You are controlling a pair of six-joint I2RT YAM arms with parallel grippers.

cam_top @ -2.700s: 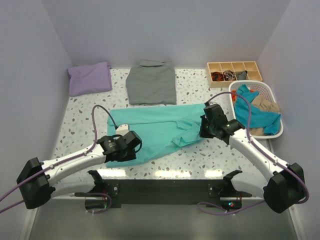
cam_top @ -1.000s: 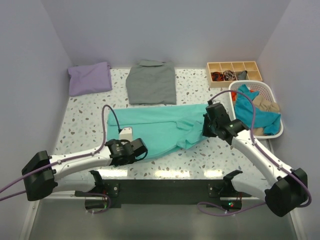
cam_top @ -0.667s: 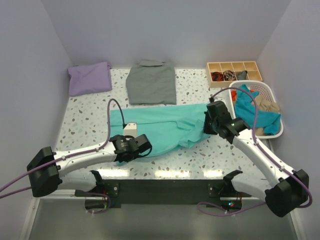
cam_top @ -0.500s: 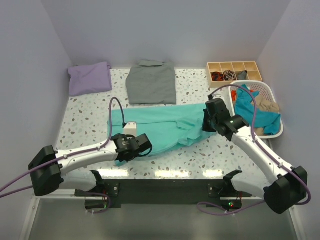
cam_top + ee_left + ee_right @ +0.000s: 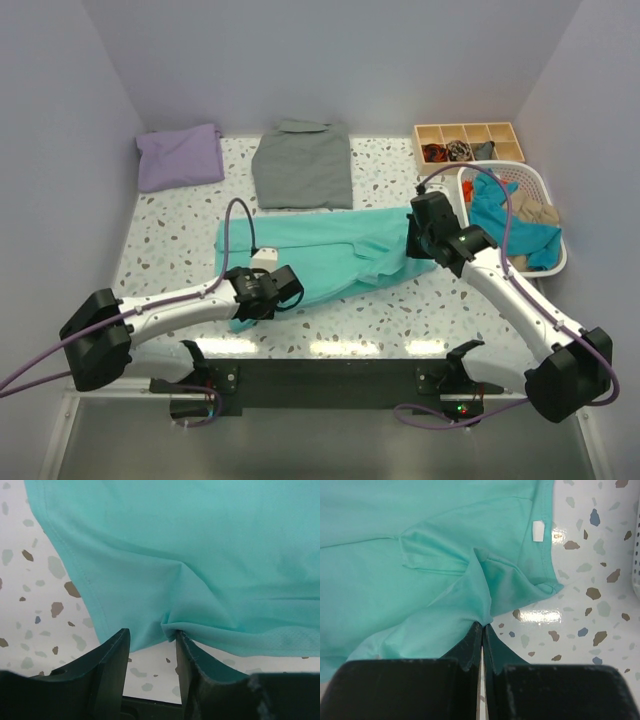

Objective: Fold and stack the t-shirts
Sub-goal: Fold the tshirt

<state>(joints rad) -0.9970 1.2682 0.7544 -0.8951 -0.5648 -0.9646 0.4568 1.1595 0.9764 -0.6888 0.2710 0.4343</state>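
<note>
**Overhead view.** Speckled bench (image 5: 170, 235), carrying:
- grey folded shirt (image 5: 303, 165), at the back, in the middle
- lavender t-shirt (image 5: 180, 157), folded, left of the grey shirt
- wooden tray (image 5: 467, 126) of compartments holding small oddments, right of the grey shirt
- white basket (image 5: 520, 170) of loose clothes, right of the grey shirt and nearer the arms
- turquoise t-shirt (image 5: 320, 250), spread flat just in front of the grey shirt, its right end rumpled

Left gripper (image 5: 262, 300) sits at the turquoise shirt's near hem. Right gripper (image 5: 415, 250) sits at its right end, between shirt and basket.

**Left wrist view.** Left gripper (image 5: 150, 640): fingers spread, with a small fold of the turquoise t-shirt (image 5: 200, 555) hem lying in the gap and touching one finger. Bare bench (image 5: 30, 595) alongside.

**Right wrist view.** Right gripper (image 5: 481, 627): fingers pressed together, pinching a gathered ridge of the turquoise t-shirt (image 5: 395, 565). White neck label (image 5: 538, 530) shows beyond.

**Change from a second ago.** Left gripper is at about the same spot on the hem. Right gripper is nearer the grey shirt.
</note>
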